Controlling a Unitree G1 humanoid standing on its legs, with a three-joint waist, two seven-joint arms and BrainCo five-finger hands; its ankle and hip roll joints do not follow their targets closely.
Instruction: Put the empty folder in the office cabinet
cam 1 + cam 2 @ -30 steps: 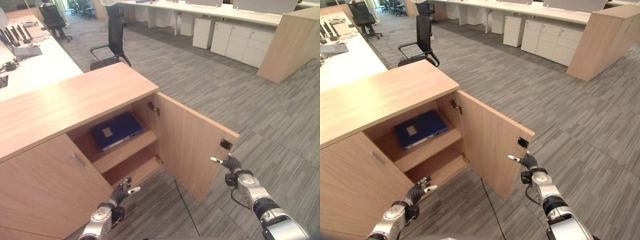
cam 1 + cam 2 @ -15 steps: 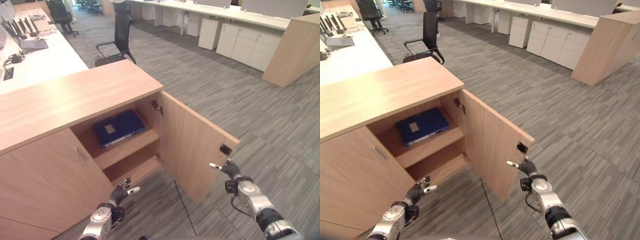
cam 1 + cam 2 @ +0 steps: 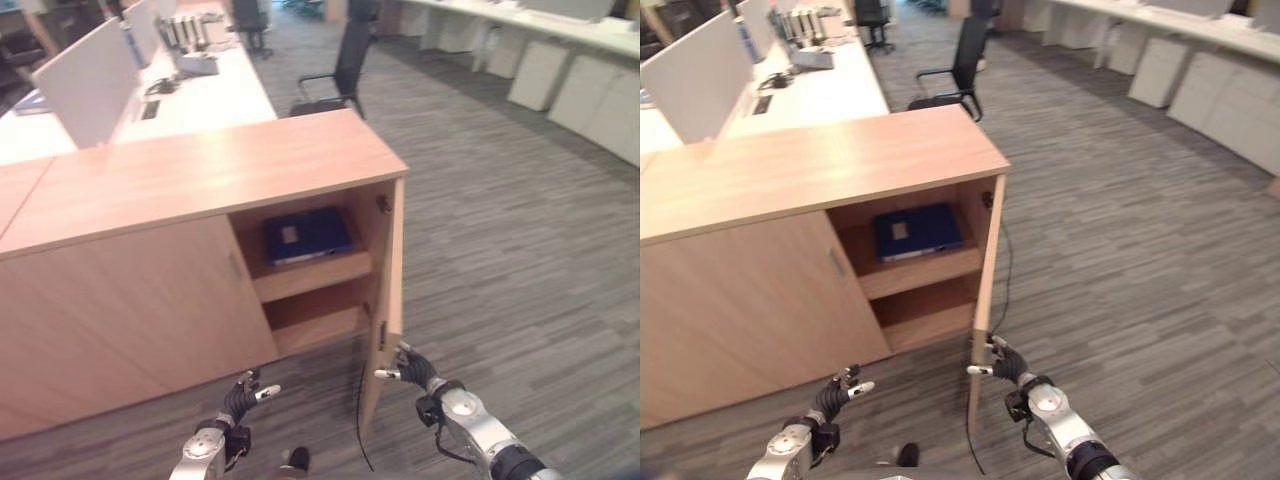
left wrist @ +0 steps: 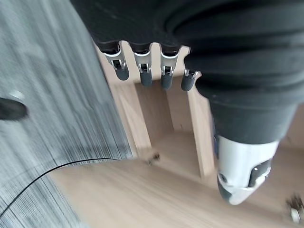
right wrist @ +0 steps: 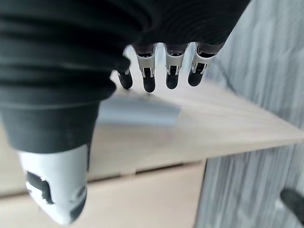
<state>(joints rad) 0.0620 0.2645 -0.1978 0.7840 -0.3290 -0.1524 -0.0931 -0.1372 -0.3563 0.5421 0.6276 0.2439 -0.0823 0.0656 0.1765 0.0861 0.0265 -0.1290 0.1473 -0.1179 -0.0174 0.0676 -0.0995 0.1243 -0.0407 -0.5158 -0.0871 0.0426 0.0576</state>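
A dark blue folder (image 3: 305, 235) lies flat on the upper shelf of the light wood cabinet (image 3: 200, 170). The cabinet's right door (image 3: 387, 290) stands open, edge-on to me. My right hand (image 3: 415, 368) is low beside the door's free edge, fingers relaxed and open, one fingertip close to the wood; contact is unclear. My left hand (image 3: 240, 400) hangs low in front of the closed left door (image 3: 130, 300), open and holding nothing. The left wrist view looks past the fingers (image 4: 142, 71) into the open compartment.
The lower shelf (image 3: 315, 325) under the folder is bare. A black office chair (image 3: 345, 70) and a white desk (image 3: 210, 95) with a screen panel (image 3: 85, 85) stand behind the cabinet. Grey carpet (image 3: 520, 250) stretches to the right.
The whole picture has swung round, so I now face the cabinet's front and see the door edge-on. The folder stays on its shelf. Both hands keep their low poses.
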